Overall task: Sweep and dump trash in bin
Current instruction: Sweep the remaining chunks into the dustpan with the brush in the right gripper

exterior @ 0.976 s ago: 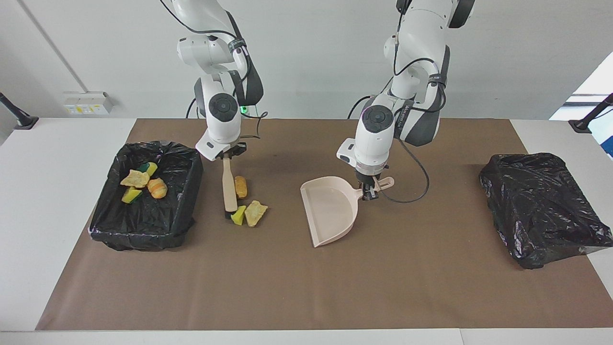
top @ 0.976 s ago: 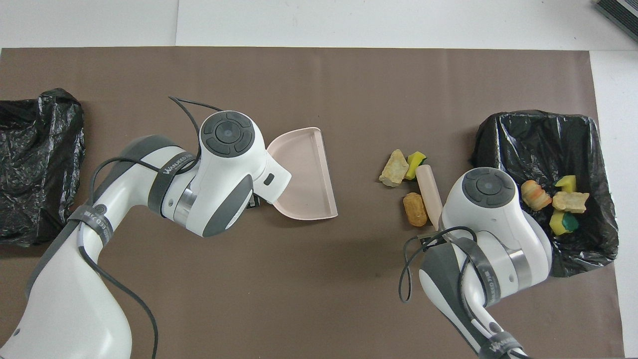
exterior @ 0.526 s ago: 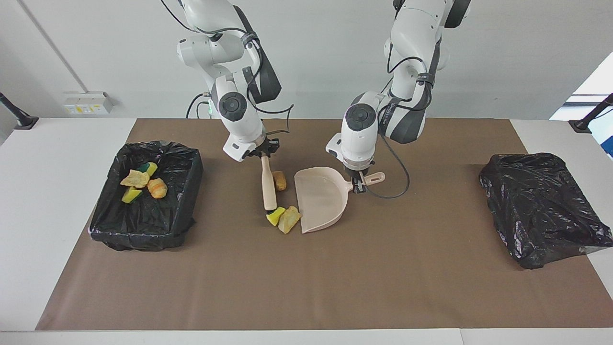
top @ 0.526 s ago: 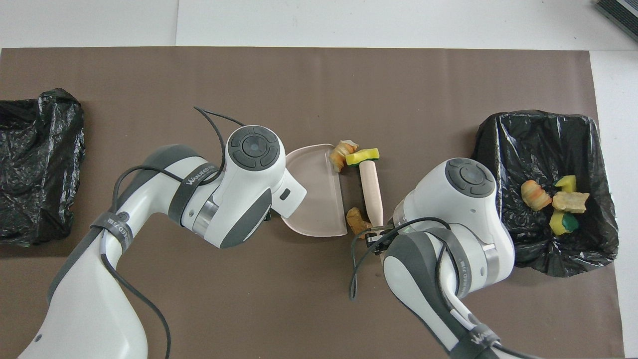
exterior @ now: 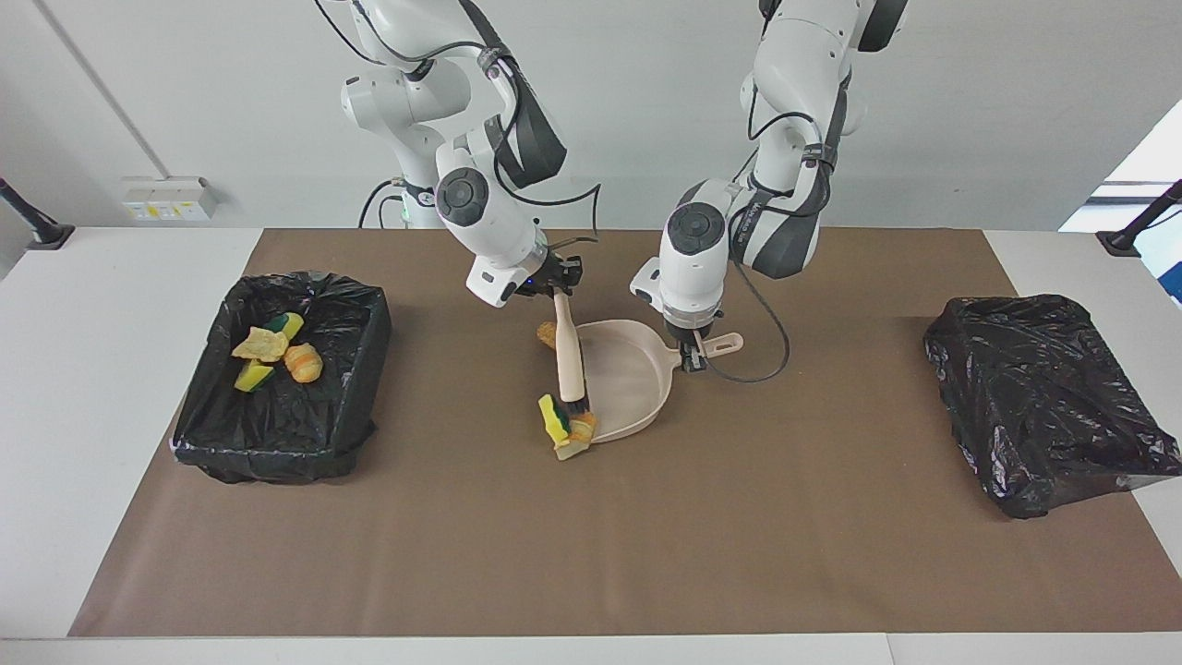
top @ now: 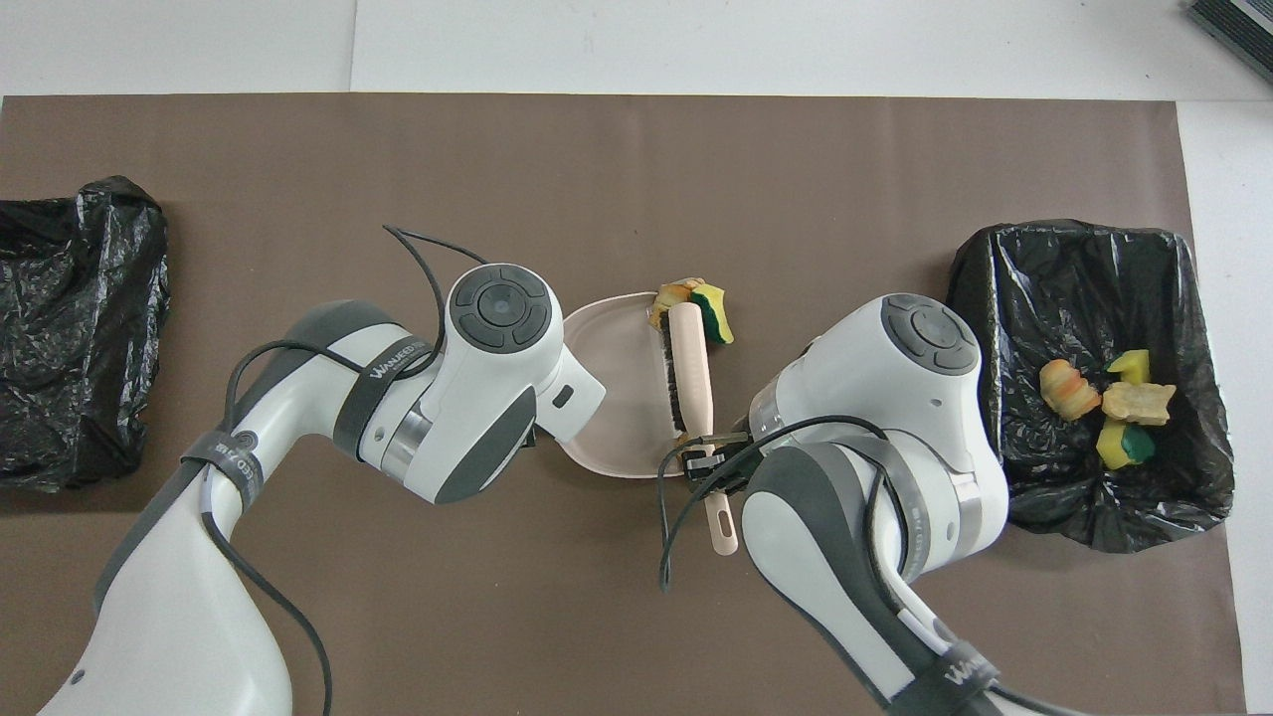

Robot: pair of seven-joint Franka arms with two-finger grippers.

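Facing view puts the work at mid-table. The right gripper [exterior: 557,280] is clamped on the handle of the brush [exterior: 570,356], which leans down with its bristle end at the open lip of the dustpan [exterior: 633,374]. The left gripper [exterior: 691,356] is closed on the dustpan's handle at the pan's two o'clock and holds the pan on the brown mat [exterior: 591,554].

The trash is split. Four scraps [exterior: 272,356] lie in the black-lined bin [exterior: 369,351], toward the right arm's end of the table at the pan's nine o'clock. Three are not yet binned. A yellow-and-green sponge bit [exterior: 552,417] and a tan lump [exterior: 580,429] are bunched against the brush tip at the pan's seven o'clock corner, on or just at the lip; I cannot tell which. An orange-tan lump [exterior: 547,334] sits on the mat just outside the lip at ten o'clock, touching or just beside the brush handle. A second bag-covered bin [exterior: 1034,397] stands at three o'clock, toward the left arm's end.

As a judgement, these scraps are light and soft. The sponge will squash and spring, and the bread-like lumps may roll or crumble. None is worth pinching with fingers. They are best handled through the tools, pushed low with the bristles flat to the mat and the pan lip pressed down so nothing slips under it. The corner pair could squirt out past the pan's edge. Once loaded, the pan should be carried tipped back, since such light pieces would slide off easily.
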